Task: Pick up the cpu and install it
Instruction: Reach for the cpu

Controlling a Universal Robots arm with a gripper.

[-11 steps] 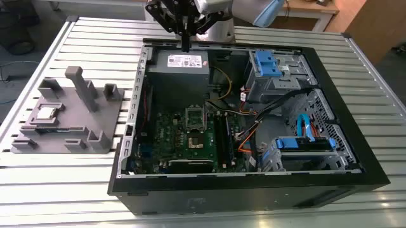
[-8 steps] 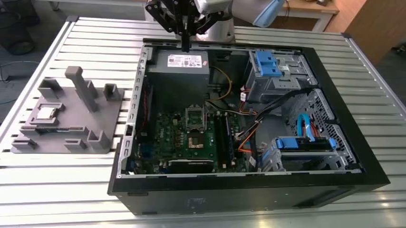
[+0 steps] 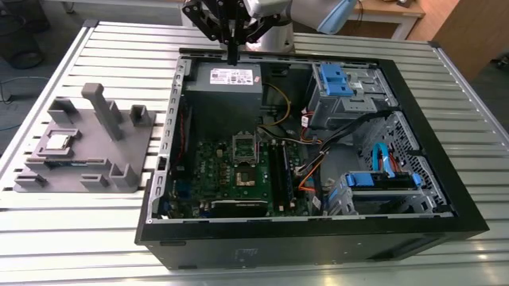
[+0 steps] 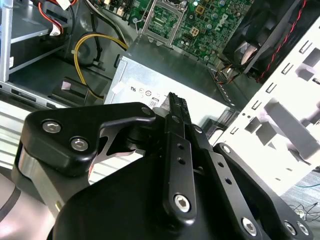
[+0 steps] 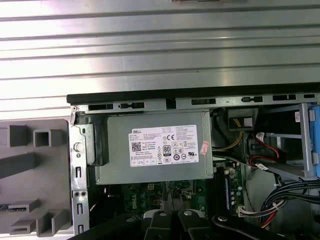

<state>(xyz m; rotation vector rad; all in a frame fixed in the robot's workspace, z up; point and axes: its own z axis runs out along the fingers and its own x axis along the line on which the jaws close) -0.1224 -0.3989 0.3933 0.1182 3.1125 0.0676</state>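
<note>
The cpu (image 3: 57,142), a small silver square, lies in a recess of the grey holder block (image 3: 119,149) on the table, at the exterior view's left of the open computer case (image 3: 445,179). My gripper (image 3: 233,58) hangs high over the silver power supply (image 3: 226,77) at the back of the case, far from the cpu. Its dark fingers are pressed together with nothing between them, as the second wrist view shows around the gripper (image 4: 175,102). The green motherboard (image 3: 214,173) with its socket (image 3: 245,176) lies in the case floor in front of the power supply.
Blue drive brackets (image 3: 338,80) and bundles of cables (image 3: 318,161) fill the case at the exterior view's right. Tall posts (image 3: 99,107) rise from the holder block. The slatted metal table (image 3: 80,238) surrounds the case. In the first wrist view the power supply (image 5: 155,147) sits below the gripper.
</note>
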